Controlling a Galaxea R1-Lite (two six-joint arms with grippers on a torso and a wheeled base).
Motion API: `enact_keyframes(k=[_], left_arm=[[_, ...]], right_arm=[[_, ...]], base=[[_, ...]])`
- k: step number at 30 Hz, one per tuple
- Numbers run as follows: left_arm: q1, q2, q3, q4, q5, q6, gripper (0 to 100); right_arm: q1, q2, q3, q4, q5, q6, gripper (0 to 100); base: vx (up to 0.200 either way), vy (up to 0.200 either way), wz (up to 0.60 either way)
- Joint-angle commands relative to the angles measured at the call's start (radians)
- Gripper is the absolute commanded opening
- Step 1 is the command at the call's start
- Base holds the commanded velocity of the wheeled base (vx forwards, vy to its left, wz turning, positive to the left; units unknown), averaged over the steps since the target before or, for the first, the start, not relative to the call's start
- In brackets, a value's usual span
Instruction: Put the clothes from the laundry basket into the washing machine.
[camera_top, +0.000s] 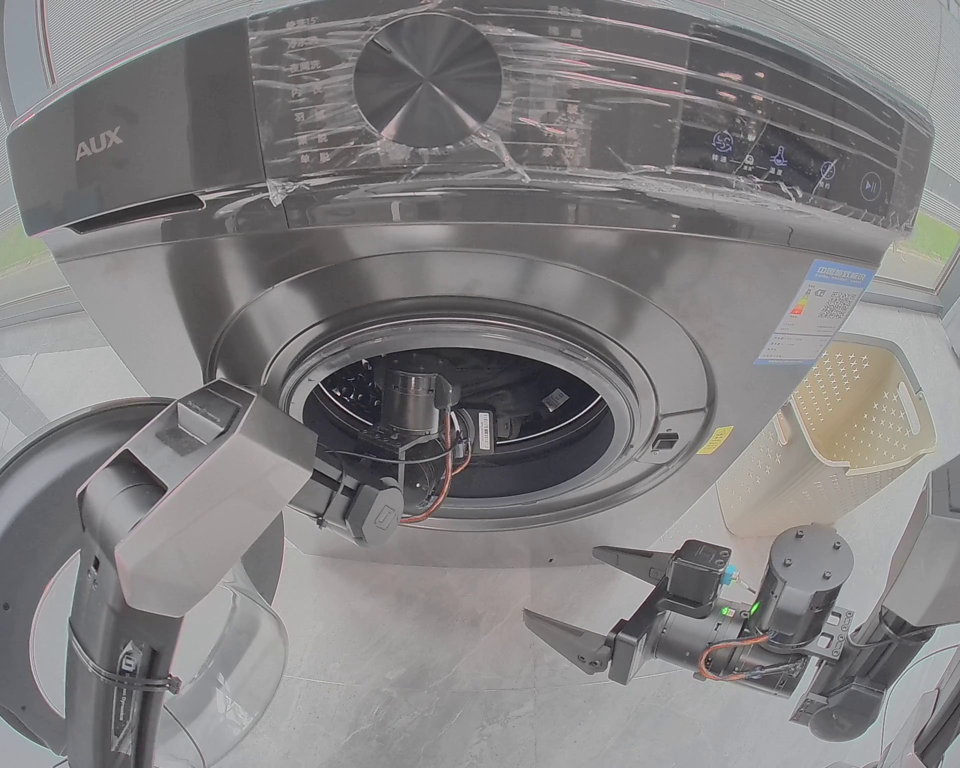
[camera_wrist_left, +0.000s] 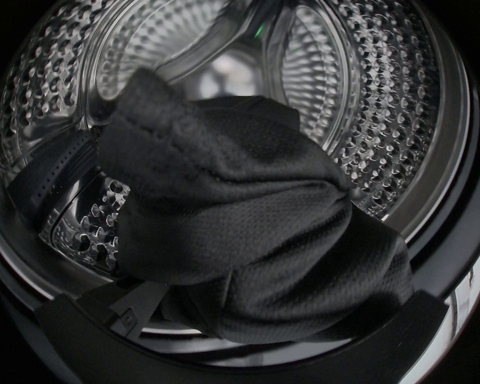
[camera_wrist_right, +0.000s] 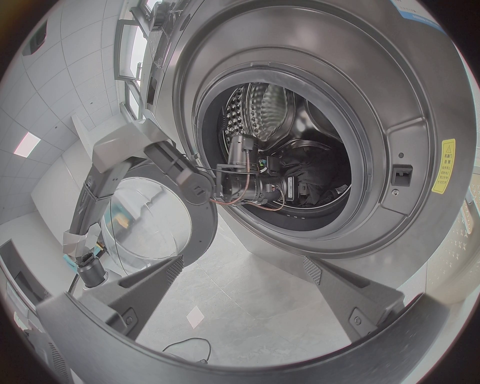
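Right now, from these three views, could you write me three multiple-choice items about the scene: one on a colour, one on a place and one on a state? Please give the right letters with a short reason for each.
1. The laundry basket is:
A. cream
B. blue
C. red

2. The black garment lies:
A. in the basket
B. in the drum of the washing machine
C. on the floor

3. The right tool is:
A. shut on cloth
B. open and empty
C. shut on the door

Answers:
1 A: in the head view, its perforated walls are pale cream.
2 B: the left wrist view shows it against the drum's perforated metal wall, and the right wrist view shows dark cloth inside the round opening.
3 B: its jaws stand wide apart with nothing between them, low in front of the machine.
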Motion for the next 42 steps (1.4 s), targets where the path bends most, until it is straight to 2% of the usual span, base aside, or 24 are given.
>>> enact_keyframes(k=[1, 7, 9, 14, 23, 25, 29, 32, 36, 37, 38, 41, 42], left_arm=[[-0.013, -0.093, 0.090, 0.005, 0.028, 0.021, 100], [-0.019, -0.148, 0.177, 0.009, 0.021, 0.025, 100], [-0.037, -0.183, 0.260, 0.006, 0.004, 0.038, 100], [-0.047, -0.222, 0.364, 0.003, -0.030, 0.058, 100], [-0.060, -0.234, 0.417, -0.027, -0.102, 0.068, 100], [-0.059, -0.232, 0.410, -0.029, -0.096, 0.068, 100], [-0.044, -0.223, 0.414, -0.021, -0.039, 0.079, 100], [-0.031, -0.226, 0.430, -0.023, -0.038, 0.081, 100], [-0.031, -0.232, 0.452, -0.029, -0.041, 0.102, 100], [-0.031, -0.234, 0.467, -0.040, -0.045, 0.127, 100], [-0.031, -0.232, 0.470, -0.047, -0.045, 0.133, 100], [-0.028, -0.222, 0.515, -0.153, -0.067, 0.225, 100], [-0.027, -0.214, 0.533, -0.201, -0.079, 0.271, 100]], right_arm=[[-0.001, 0.006, -0.013, -0.002, -0.002, -0.001, 100], [-0.001, 0.006, -0.015, -0.002, -0.002, -0.001, 100], [-0.001, 0.006, -0.015, -0.002, -0.002, -0.001, 100], [-0.001, 0.006, -0.015, 0.000, -0.002, -0.001, 100], [-0.001, 0.004, -0.013, -0.002, -0.002, -0.001, 100], [-0.001, 0.004, -0.013, 0.000, -0.002, 0.001, 100], [-0.001, 0.006, -0.015, -0.002, -0.002, -0.001, 100], [-0.001, 0.006, -0.015, -0.002, -0.002, -0.001, 100], [-0.001, 0.006, -0.015, -0.002, -0.002, -0.001, 100], [-0.001, 0.004, -0.015, -0.002, -0.002, -0.001, 100], [-0.001, 0.004, -0.015, -0.002, -0.002, -0.001, 100], [-0.001, 0.004, -0.015, -0.002, -0.002, -0.001, 100], [-0.001, 0.004, -0.015, -0.002, -0.002, -0.001, 100]], base=[[0.000, 0.000, 0.00], [0.000, 0.000, 0.00], [0.000, 0.000, 0.00], [0.000, 0.000, 0.00], [0.000, 0.000, 0.00], [0.000, 0.000, 0.00], [0.000, 0.000, 0.00], [0.000, 0.000, 0.00], [0.000, 0.000, 0.00], [0.000, 0.000, 0.00], [0.000, 0.000, 0.00], [0.000, 0.000, 0.00], [0.000, 0.000, 0.00]])
